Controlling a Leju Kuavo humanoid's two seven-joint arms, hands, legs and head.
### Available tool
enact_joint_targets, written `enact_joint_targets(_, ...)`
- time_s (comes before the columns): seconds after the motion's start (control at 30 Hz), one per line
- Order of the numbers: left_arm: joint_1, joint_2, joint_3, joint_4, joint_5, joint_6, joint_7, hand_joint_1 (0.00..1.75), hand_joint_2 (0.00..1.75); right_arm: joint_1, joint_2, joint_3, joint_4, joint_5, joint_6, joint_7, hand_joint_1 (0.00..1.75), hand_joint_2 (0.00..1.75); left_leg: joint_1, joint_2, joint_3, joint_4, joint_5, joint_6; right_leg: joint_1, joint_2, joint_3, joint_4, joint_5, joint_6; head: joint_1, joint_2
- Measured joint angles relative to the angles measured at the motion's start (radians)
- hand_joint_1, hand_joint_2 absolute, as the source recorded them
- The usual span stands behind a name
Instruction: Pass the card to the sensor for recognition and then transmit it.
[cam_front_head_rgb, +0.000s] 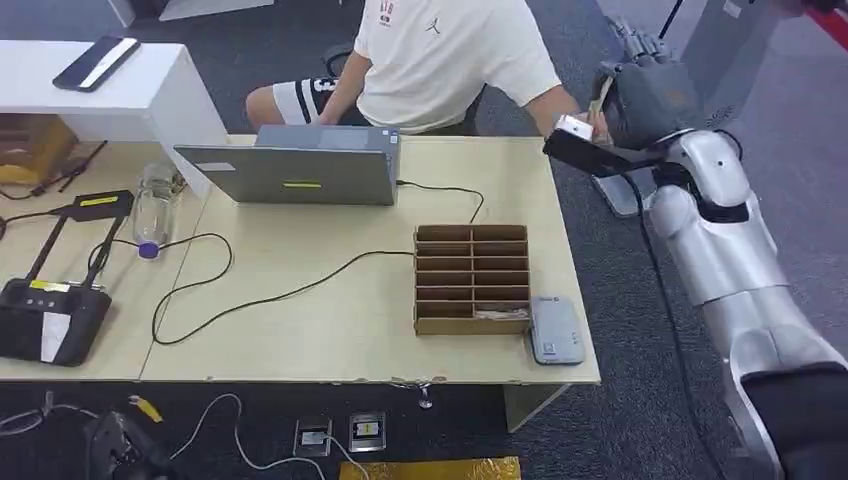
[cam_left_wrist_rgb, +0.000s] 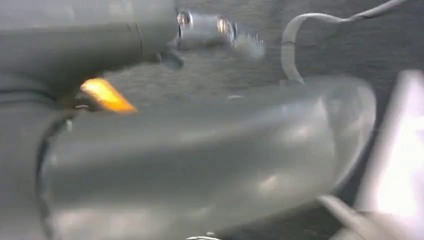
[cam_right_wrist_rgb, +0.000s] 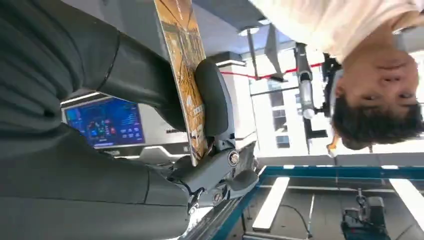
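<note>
My right hand (cam_front_head_rgb: 645, 98) is raised beyond the table's far right corner. It pinches a card (cam_right_wrist_rgb: 186, 75) with an orange and yellow print between the thumb and the darker fingers (cam_right_wrist_rgb: 214, 97); the card's thin edge (cam_front_head_rgb: 601, 97) shows beside the hand. A seated person in a white shirt (cam_front_head_rgb: 450, 50) reaches an arm (cam_front_head_rgb: 556, 105) toward that hand. The grey sensor (cam_front_head_rgb: 556, 330) lies flat at the table's near right, next to a brown cardboard card rack (cam_front_head_rgb: 472, 280). The left wrist view is blurred, with grey shapes of my left hand (cam_left_wrist_rgb: 90, 45) over dark floor.
A grey laptop (cam_front_head_rgb: 300, 165) stands at the table's far middle, its cable (cam_front_head_rgb: 280, 290) trailing across the top. A clear bottle (cam_front_head_rgb: 155, 205), black devices (cam_front_head_rgb: 50, 315) and a white shelf with a phone (cam_front_head_rgb: 97, 62) are on the left. The table edge (cam_front_head_rgb: 575, 250) runs beside my right arm.
</note>
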Motion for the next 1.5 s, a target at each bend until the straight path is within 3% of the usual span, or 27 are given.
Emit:
enact_joint_targets(0.23,-0.004,0.01,-0.006,0.001,0.005,-0.003,0.001,0.0,0.0,-0.008,0.008,0.004,0.012,0.001,0.0,0.0,1.75,1.75,0.0,0.0,0.0,0.0,0.0,0.0,0.0,-0.001,0.0,0.001,0.0,0.0,-0.002,0.0)
enact_joint_targets(0.33,-0.015,0.041,-0.023,0.004,0.017,-0.003,0.001,0.0,0.0,-0.032,0.031,0.019,0.052,0.003,0.002,0.0,1.75,1.75,-0.001,-0.002,-0.001,0.0,0.0,0.0,-0.001,-0.003,-0.001,0.003,-0.001,-0.001,-0.001,0.0)
enact_joint_targets(0.43,-0.035,0.122,-0.154,0.023,0.044,0.018,0.001,0.0,0.0,-0.088,0.15,0.079,0.269,-0.008,0.003,-0.014,1.75,1.75,-0.001,-0.001,-0.001,0.0,0.001,-0.001,-0.001,-0.001,-0.002,0.002,-0.001,-0.001,-0.002,0.0)
enact_joint_targets(0.5,-0.032,0.126,-0.166,0.025,0.078,0.037,-0.045,0.0,0.0,-0.088,0.165,0.085,0.292,-0.008,0.003,-0.016,1.73,1.75,-0.002,-0.002,-0.001,0.0,0.001,-0.001,-0.002,-0.002,-0.002,0.002,-0.001,-0.001,-0.002,0.0)
enact_joint_targets(0.53,-0.023,0.113,-0.167,0.025,0.089,0.048,-0.107,0.0,0.0,-0.088,0.169,0.088,0.303,-0.008,0.001,-0.019,1.73,1.75,-0.002,-0.002,-0.001,0.0,0.001,-0.001,-0.002,-0.001,-0.002,0.002,-0.001,-0.001,-0.002,0.0)
enact_joint_targets(0.63,0.005,0.045,-0.167,0.029,0.072,0.056,-0.242,0.0,0.0,-0.087,0.172,0.096,0.329,-0.019,-0.008,-0.029,1.73,1.75,-0.004,-0.002,-0.001,0.0,0.001,-0.001,-0.004,-0.002,-0.002,0.002,-0.001,-0.001,-0.003,0.0)
enact_joint_targets(0.67,0.01,0.02,-0.166,0.032,0.058,0.057,-0.256,0.0,0.0,-0.087,0.172,0.099,0.335,-0.021,-0.011,-0.029,0.45,1.75,-0.004,-0.002,-0.001,0.0,0.0,-0.001,-0.004,-0.002,-0.002,0.002,-0.001,-0.001,-0.001,0.0)
enact_joint_targets(0.7,0.015,0.006,-0.167,0.034,0.048,0.057,-0.258,0.0,0.0,-0.087,0.173,0.101,0.34,-0.024,-0.014,-0.029,0.0,1.75,-0.004,-0.002,-0.001,0.0,0.0,-0.001,-0.004,-0.001,-0.002,0.001,-0.001,-0.001,-0.001,0.0)
enact_joint_targets(0.87,0.022,-0.034,-0.164,0.042,0.007,0.058,-0.242,0.0,0.0,-0.087,0.175,0.107,0.366,-0.028,-0.031,-0.026,0.0,1.75,-0.004,0.0,-0.001,0.001,0.0,-0.001,-0.004,0.0,-0.002,0.001,-0.001,-0.001,-0.002,0.0)
enact_joint_targets(1.0,0.024,-0.023,-0.166,0.041,-0.008,0.058,-0.128,0.0,0.0,-0.087,0.176,0.111,0.377,-0.043,-0.058,-0.024,0.0,1.75,-0.003,0.0,-0.001,0.0,0.0,-0.001,-0.003,0.0,-0.002,0.002,-0.001,-0.001,-0.001,0.0)
enact_joint_targets(1.07,0.017,0.025,-0.181,0.039,0.027,0.046,-0.059,0.0,0.0,-0.088,0.183,0.115,0.381,-0.061,-0.061,-0.024,0.0,1.75,-0.001,0.001,-0.001,0.0,0.001,-0.001,-0.001,0.001,-0.003,0.002,0.0,-0.001,-0.002,0.0)
enact_joint_targets(1.2,-0.007,0.112,-0.21,0.039,0.071,0.032,-0.048,0.0,0.0,-0.089,0.189,0.117,0.382,-0.125,-0.051,-0.044,0.0,1.75,0.0,0.0,0.0,0.001,0.001,-0.002,0.0,0.001,-0.003,0.003,0.0,-0.002,-0.002,0.0)
enact_joint_targets(1.3,-0.007,0.154,-0.24,0.037,0.084,0.04,-0.071,0.0,0.0,-0.088,0.189,0.113,0.367,-0.201,0.001,-0.058,0.0,1.75,0.0,0.001,0.0,0.0,0.001,-0.002,0.0,0.001,-0.003,0.004,0.0,-0.002,-0.001,0.0)
enact_joint_targets(1.37,0.001,0.164,-0.268,0.029,0.105,0.048,-0.107,0.0,0.0,-0.085,0.188,0.1,0.338,-0.292,0.073,-0.053,0.0,1.75,0.0,0.001,0.0,0.001,0.001,-0.002,0.0,0.002,-0.003,0.003,0.0,-0.002,0.0,0.0)
enact_joint_targets(1.43,0.014,0.144,-0.268,0.027,0.105,0.056,-0.24,0.0,0.0,-0.056,0.17,0.087,0.266,-0.394,0.164,-0.022,0.0,1.75,-0.002,0.002,0.001,0.001,0.001,-0.002,-0.002,0.003,-0.002,0.002,0.0,-0.002,-0.002,0.0)
enact_joint_targets(1.5,0.032,0.104,-0.261,0.03,0.067,0.057,-0.317,0.0,0.0,-0.018,0.15,0.077,0.196,-0.445,0.22,0.012,0.0,1.75,-0.004,0.002,0.0,0.001,0.001,-0.002,-0.004,0.002,-0.002,0.001,0.0,-0.002,-0.002,0.0)
